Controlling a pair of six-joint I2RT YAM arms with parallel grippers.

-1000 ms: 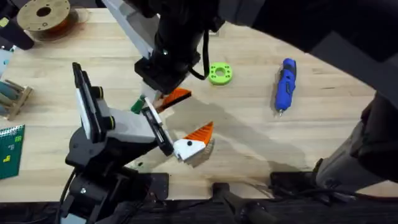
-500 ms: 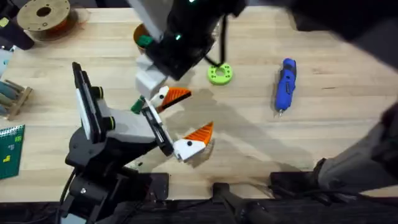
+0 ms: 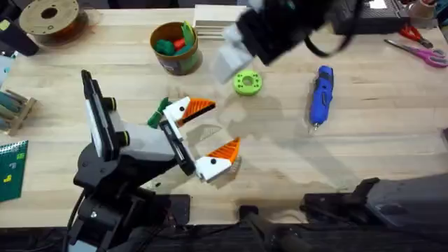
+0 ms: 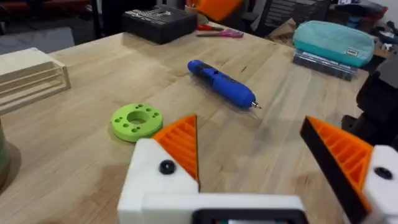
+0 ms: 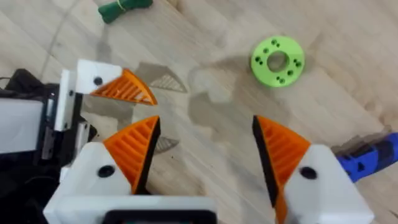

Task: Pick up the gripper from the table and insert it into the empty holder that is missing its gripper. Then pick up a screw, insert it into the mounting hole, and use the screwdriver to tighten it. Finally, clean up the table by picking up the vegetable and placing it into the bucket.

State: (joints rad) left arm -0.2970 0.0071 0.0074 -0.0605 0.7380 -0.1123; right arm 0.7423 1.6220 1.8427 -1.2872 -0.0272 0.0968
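The vegetable [image 3: 155, 116], a small dark-green leafy toy, lies on the table just beside the far finger of the left gripper [image 3: 222, 124], clear of the white holder [image 3: 178, 110].

**Left gripper:** The jaws are spread wide and hold nothing. Both holders carry an orange ribbed fingertip [image 3: 199, 106], so the insertion step is judged complete. A dark dot shows at each mounting hole in the left wrist view, but whether a screw is seated there cannot be told.

**Right gripper [image 5: 205, 146]:** It is raised above the table beyond the left gripper, with the jaws apart and empty.

**Other items, placed from the left gripper:**
- The bucket [image 3: 175, 64] stands beyond it and already holds green and red pieces.
- The lime-green ring disc [image 3: 247, 82] lies beyond it and to the right.
- The blue screwdriver [image 3: 320, 94] lies well off to the right, unheld.

**Step in hand (judgement):** Fetching the blue screwdriver.

**Risks:**
- The vegetable sits close to, but clear of, the left gripper's finger. A descent by the right gripper could strike that finger or knock the fitted fingertip.
- The ring disc is also green and lies nearer the right gripper, so it could be picked up by mistake.
- The vegetable is small and bumpy, and a shallow pinch may let it slip.
- The bucket is part-filled, so a careless release could bounce off its contents or rim.
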